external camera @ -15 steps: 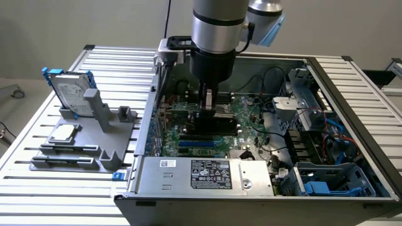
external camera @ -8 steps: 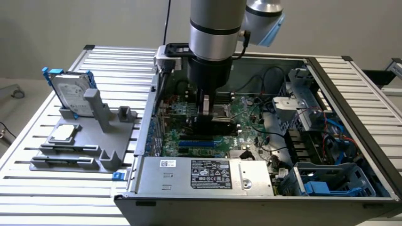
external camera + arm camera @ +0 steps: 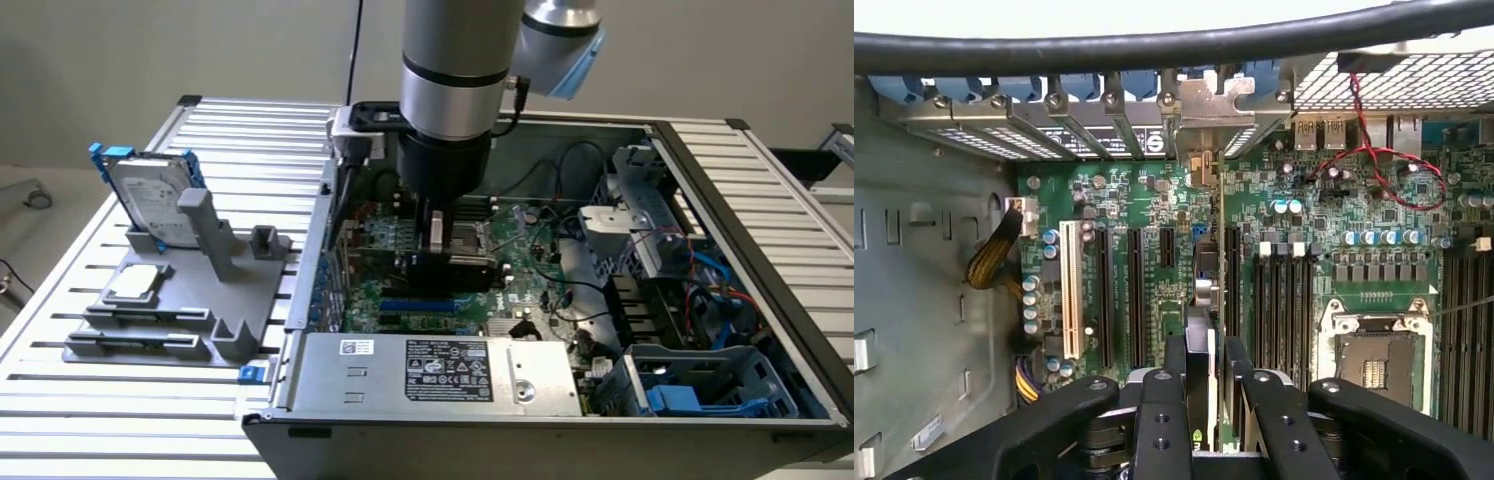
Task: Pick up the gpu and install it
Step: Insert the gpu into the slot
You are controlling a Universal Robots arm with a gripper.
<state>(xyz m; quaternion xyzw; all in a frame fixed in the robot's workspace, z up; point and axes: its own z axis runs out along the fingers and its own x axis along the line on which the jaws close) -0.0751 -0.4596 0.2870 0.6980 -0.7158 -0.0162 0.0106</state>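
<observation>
While the gpu (image 3: 1204,288) stands on edge above the motherboard (image 3: 1154,215), it lies in line with the long black expansion slots, and its thin silver bracket reaches the rear wall of the computer case (image 3: 534,448). I cannot tell whether it is seated in a slot. The end effector (image 3: 1204,350) is partly closed on the card, with a black finger against each face. In the exterior view the arm reaches straight down into the open case. On the exterior view's left, a silver hard drive (image 3: 147,190) with blue rails stands upright in a gray fixture (image 3: 200,300) on the slatted bench (image 3: 120,430).
</observation>
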